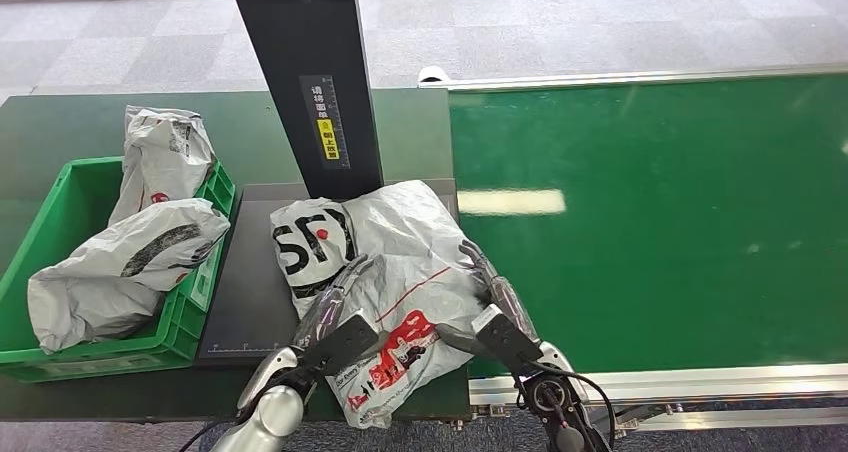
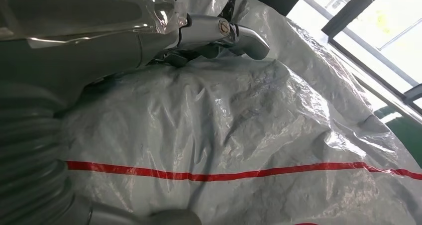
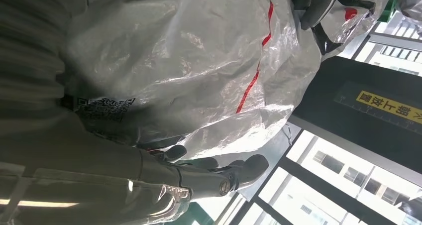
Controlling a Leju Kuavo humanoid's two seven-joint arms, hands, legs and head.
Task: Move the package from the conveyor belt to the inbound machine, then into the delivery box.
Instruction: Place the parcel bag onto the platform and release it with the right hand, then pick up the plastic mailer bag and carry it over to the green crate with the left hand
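A grey plastic package [image 1: 390, 272] with black and red print lies on the inbound machine's black platform [image 1: 250, 282], its near end hanging over the front edge. My left hand [image 1: 335, 317] presses against its left side, fingers stretched along the bag. My right hand [image 1: 500, 312] presses against its right side in the same way, so the package is clamped between both palms. In the left wrist view the left hand [image 2: 99, 31] lies on the crinkled package [image 2: 249, 125] with its red stripe. In the right wrist view the right hand [image 3: 149, 180] cups the package [image 3: 189, 51].
The machine's dark post [image 1: 310, 72] with a yellow label rises just behind the package. A green delivery box [image 1: 60, 187] at the left holds two grey packages [image 1: 120, 262]. The green conveyor belt [image 1: 650, 222] stretches to the right, with a metal rail along its near edge.
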